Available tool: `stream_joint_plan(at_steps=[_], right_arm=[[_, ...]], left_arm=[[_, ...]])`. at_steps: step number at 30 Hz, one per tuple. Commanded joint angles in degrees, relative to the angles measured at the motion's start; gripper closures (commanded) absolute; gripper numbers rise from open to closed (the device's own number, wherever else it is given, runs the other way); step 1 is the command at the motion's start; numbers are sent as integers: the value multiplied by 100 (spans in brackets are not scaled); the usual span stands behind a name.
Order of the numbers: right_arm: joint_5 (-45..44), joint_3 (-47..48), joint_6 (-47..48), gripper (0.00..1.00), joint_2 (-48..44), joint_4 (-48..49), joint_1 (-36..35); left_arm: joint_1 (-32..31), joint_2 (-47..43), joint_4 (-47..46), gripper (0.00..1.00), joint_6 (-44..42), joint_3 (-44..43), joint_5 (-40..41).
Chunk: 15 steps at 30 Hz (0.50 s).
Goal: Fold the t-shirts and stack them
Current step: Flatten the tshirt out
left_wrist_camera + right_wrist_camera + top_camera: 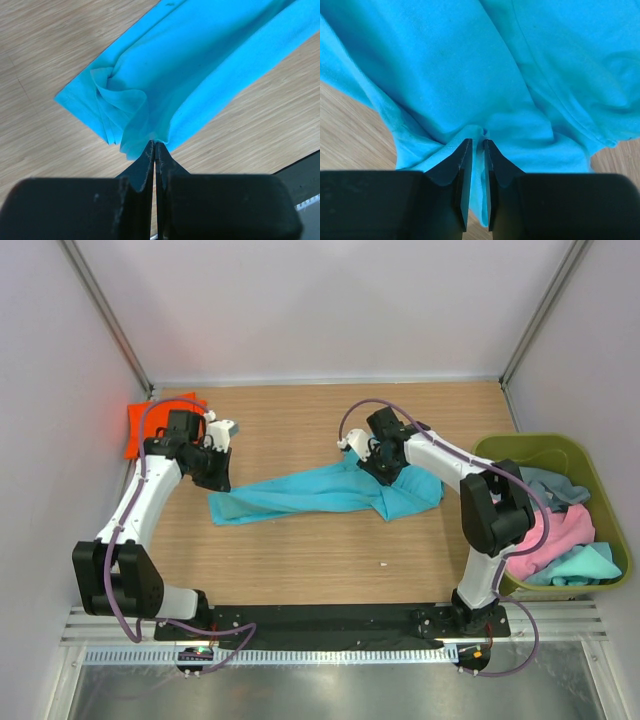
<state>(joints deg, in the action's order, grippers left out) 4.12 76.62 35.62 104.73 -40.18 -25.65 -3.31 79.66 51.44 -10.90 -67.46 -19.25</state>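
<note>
A turquoise-blue t-shirt [320, 490] lies stretched into a long band across the middle of the table. My left gripper [218, 478] is at its left end. In the left wrist view the jaws [155, 145] are shut on the shirt's edge [200, 65]. My right gripper [378, 468] is at the shirt's right, bunched part. In the right wrist view it [476, 142] is closing on a fold of the turquoise cloth [470, 60]. A bright orange t-shirt [138, 428] lies folded at the back left. Pink [550, 535], grey-blue [555, 485] and teal [585, 565] shirts lie in the bin.
An olive-green plastic bin [545, 445] stands at the right edge of the table. White walls close in the left, back and right sides. Bare wood shows in front of and behind the turquoise shirt.
</note>
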Motion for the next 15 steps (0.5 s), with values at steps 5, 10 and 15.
stream_joint_plan(at_steps=[5,10,15], right_arm=[[81,195,24,91,-128,-95,16],[-385,423,234,99,-549,-33,95],[-1044,1521,516,99,-927,-174,244]], left_arm=[[50,-56,-134,100,61,-153,-62],[59,-38,-91,100,-26,-390,-10],[138,-12,-81,100,-272,-1110,272]])
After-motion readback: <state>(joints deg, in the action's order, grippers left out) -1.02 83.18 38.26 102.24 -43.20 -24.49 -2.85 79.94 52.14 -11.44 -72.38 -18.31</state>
